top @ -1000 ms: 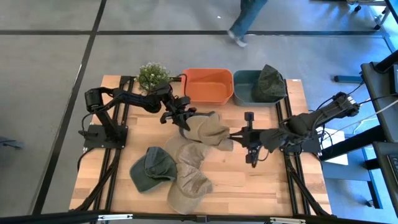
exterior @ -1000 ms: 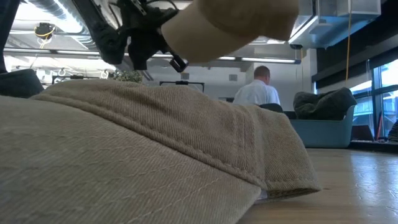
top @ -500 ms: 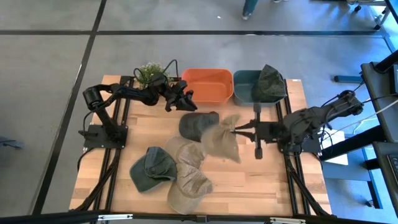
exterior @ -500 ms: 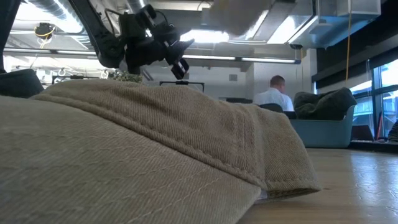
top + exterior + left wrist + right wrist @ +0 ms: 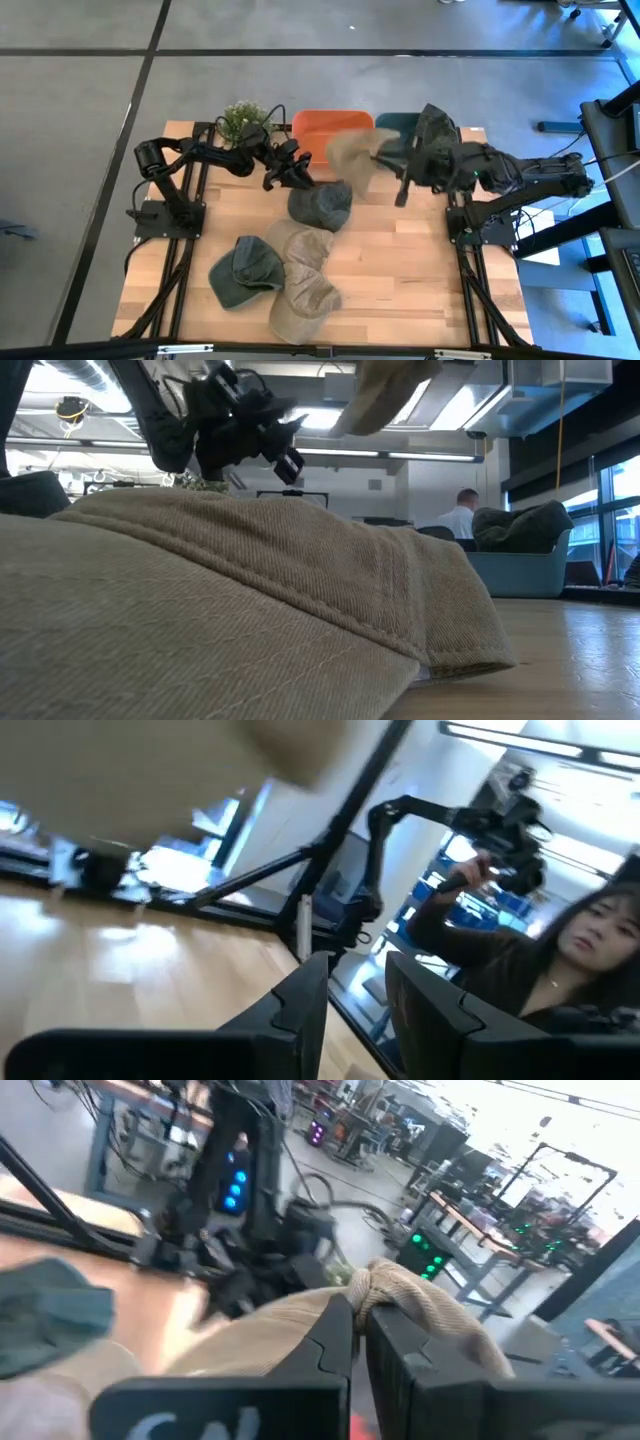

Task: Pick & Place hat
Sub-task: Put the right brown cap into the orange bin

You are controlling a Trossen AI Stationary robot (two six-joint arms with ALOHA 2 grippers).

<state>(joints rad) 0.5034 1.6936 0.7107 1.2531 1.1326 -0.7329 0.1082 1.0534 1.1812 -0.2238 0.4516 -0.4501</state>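
1. We see the right claw (image 5: 383, 155) up in the air by the bins, fingers pinched tight on a fold of the tan hat (image 5: 352, 157), clear in the right wrist view (image 5: 352, 1312).
2. That hat hangs off the claw, just over the orange bin (image 5: 318, 125), with the teal bin (image 5: 392, 124) right beside it.
3. A dark hat (image 5: 436, 127) sits in the teal bin.
4. The left claw (image 5: 295, 180) hovers by the plant (image 5: 243, 118), fingers parted a little and gripping nothing.
5. Just beside it, a grey hat (image 5: 320, 203) lies on the bench (image 5: 420, 270).
6. Nearer the front edge we count a green hat (image 5: 243, 272) and two more tan hats (image 5: 305, 275) touching one another.
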